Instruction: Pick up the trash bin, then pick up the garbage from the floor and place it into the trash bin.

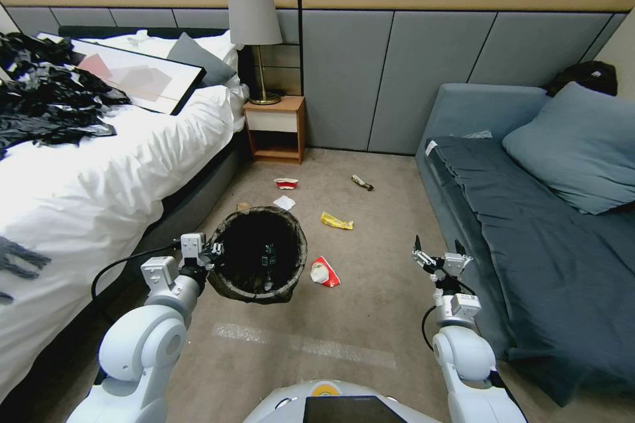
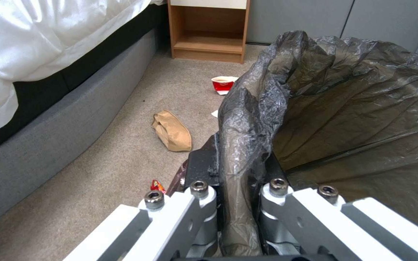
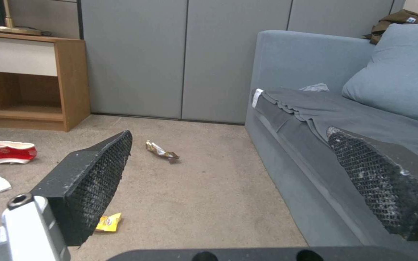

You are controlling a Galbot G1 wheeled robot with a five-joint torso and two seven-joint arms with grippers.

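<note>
While the trash bin (image 1: 259, 255) is held off the carpet at its rim by the clamped left gripper (image 1: 213, 253), two wrappers are counted ahead; it looks light. From the left wrist, thin liner is pinched. From the right wrist, pads (image 3: 98, 177) are spread.
</note>
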